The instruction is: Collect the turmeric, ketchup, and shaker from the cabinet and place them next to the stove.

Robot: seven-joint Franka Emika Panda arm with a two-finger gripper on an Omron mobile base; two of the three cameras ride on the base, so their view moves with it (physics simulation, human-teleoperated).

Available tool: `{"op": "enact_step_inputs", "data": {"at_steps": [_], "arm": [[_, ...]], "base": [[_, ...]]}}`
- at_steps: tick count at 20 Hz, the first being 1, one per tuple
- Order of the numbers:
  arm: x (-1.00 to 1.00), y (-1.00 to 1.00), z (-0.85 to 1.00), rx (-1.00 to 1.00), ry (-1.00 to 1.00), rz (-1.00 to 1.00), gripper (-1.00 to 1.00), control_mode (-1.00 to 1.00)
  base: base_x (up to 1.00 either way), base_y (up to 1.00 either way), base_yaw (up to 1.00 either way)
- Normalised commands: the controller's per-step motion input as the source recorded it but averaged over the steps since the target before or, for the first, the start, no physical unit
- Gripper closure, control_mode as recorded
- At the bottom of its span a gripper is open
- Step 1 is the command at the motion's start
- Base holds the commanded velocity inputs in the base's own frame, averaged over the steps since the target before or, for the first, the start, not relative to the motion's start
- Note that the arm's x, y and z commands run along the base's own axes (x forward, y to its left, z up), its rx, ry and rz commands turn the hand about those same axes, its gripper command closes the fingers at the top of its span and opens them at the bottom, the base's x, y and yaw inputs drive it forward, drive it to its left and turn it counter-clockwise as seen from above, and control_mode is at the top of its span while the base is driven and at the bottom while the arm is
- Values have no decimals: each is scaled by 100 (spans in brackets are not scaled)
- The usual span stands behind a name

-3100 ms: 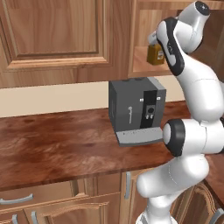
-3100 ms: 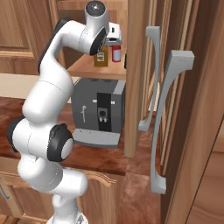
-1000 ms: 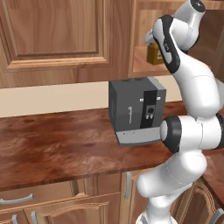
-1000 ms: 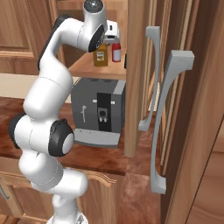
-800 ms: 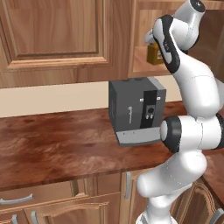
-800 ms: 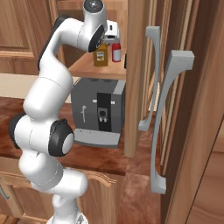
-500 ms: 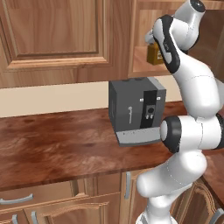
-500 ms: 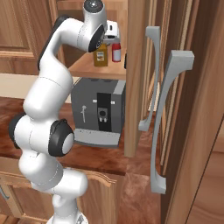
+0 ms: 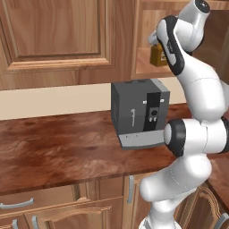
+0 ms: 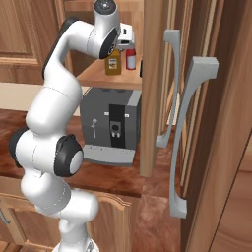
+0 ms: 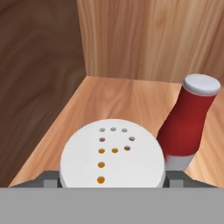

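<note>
The pincer [image 10: 119, 45] is at the turmeric [image 11: 112, 153] on the cabinet [image 10: 106, 75] shelf; whether it grips, I cannot tell. The ketchup [image 11: 187, 124] stands just right.

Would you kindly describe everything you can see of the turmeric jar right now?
The turmeric is a small squat jar of amber-yellow powder, standing upright on the cabinet shelf. Its flat white lid has small sprinkle holes showing orange beneath. The ketchup stands close beside it; whether they touch is unclear. The gripper is right above the jar, jaws apart at the lid's sides, with no clear grip.
</note>
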Motion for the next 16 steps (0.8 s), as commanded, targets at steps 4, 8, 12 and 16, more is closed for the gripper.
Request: {"op": "enact_step_inputs", "data": {"at_steps": [4, 8, 12, 16], "arm": [[-19, 0, -23, 0, -1, 0, 100, -100], [-42, 0, -28, 0, -2, 0, 100, -100], [-69, -2, -21, 0, -8, 0, 100, -100], [-91, -10, -6, 0, -11, 0, 100, -100]], "base": [[0, 0, 0], [0, 0, 0], [0, 0, 0], [0, 0, 0]]}}
